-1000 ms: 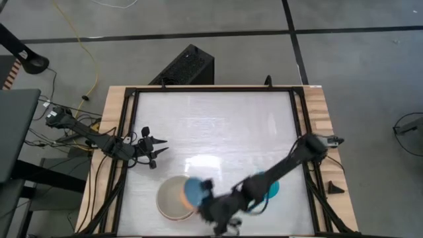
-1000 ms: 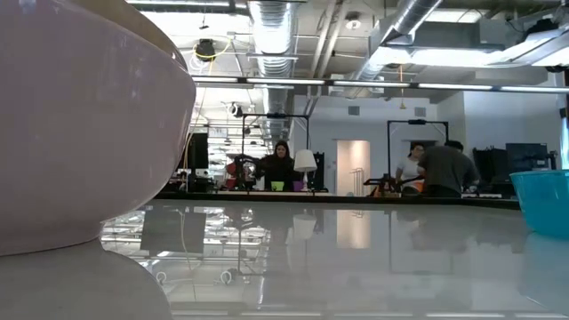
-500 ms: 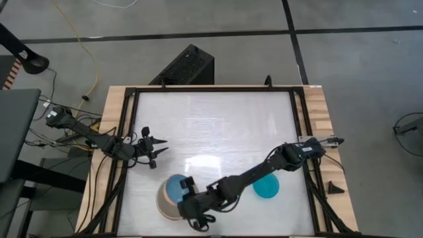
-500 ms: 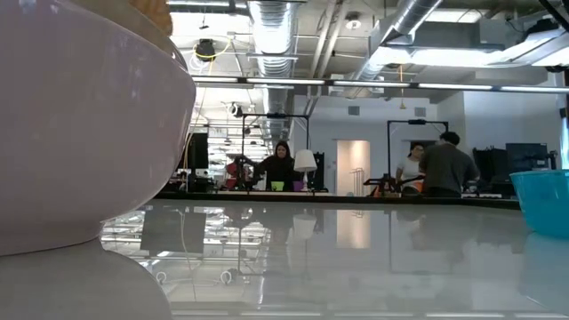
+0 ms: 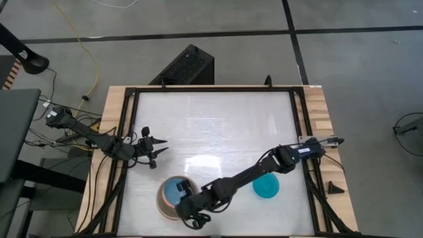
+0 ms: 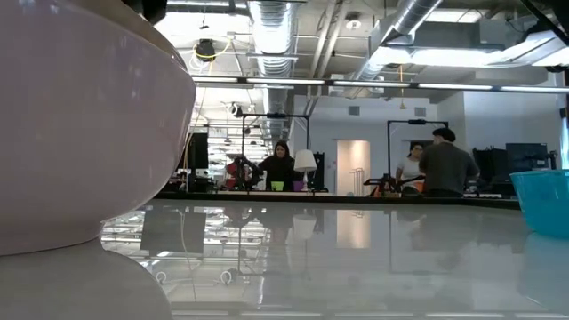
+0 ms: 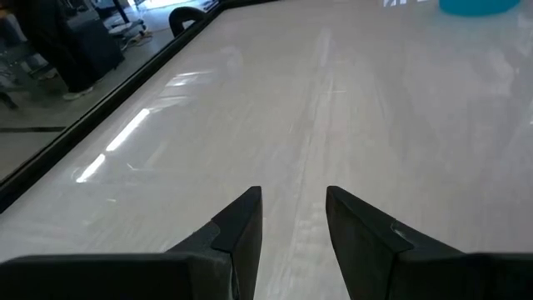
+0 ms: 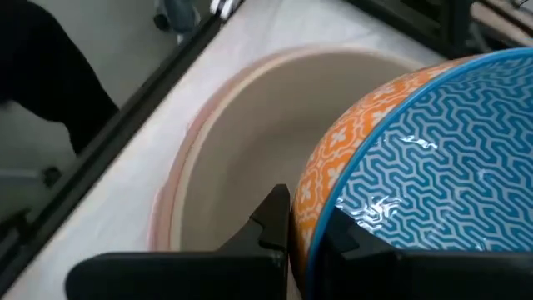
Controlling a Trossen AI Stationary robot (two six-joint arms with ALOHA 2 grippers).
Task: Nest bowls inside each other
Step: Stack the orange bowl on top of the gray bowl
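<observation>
A small light blue bowl (image 5: pixel 175 190), patterned blue inside and orange outside (image 8: pixel 416 158), hangs over a stack of bowls near the table's front left, with my right gripper (image 8: pixel 304 221) shut on it. The stack shows a grey-beige bowl (image 8: pixel 266 125) sitting inside a salmon-pink one (image 8: pixel 179 179). In the low view the stack's large outer bowl (image 6: pixel 80 133) rests on its foot. A teal bowl (image 5: pixel 266 187) stands alone toward the front right. My left gripper (image 7: pixel 291 225) waits open, low over the table's left side (image 5: pixel 155 149). My right gripper (image 5: pixel 187 197) holds the blue bowl by its rim (image 8: pixel 310 202), one finger (image 8: pixel 275 212) outside on the orange wall and one inside. The fingers come slanting down from the table's near right. The bowl sits tilted over the grey-beige bowl's hollow; whether it touches it, I cannot tell.
A black frame (image 5: pixel 122 132) borders the white table top. The far half of the table (image 5: pixel 218 119) is bare. The right arm (image 5: pixel 264 168) stretches across the front, passing just beside the teal bowl. People stand in the room behind (image 6: pixel 440 164).
My right gripper has carried the blue bowl toward the table's left edge and downward, from beside the stack's right rim to over its middle, rolling a little on the way. The stack and the teal bowl have stayed put.
</observation>
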